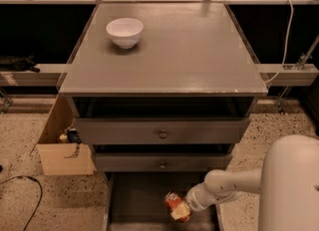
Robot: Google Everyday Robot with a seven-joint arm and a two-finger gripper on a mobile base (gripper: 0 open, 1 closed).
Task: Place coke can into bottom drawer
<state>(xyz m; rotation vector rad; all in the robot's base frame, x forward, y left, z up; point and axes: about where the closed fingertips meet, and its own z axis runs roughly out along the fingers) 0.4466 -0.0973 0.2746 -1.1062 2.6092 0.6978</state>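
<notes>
Dim top light (jaws clasp coke can (174,202) over shadowed bottom drawer (135,201)).

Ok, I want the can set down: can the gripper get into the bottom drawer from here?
Probably yes. The gripper, shut on the coke can, hangs over the bottom drawer, which stands pulled out past the two knobbed drawers above, so the way down looks free.
</notes>
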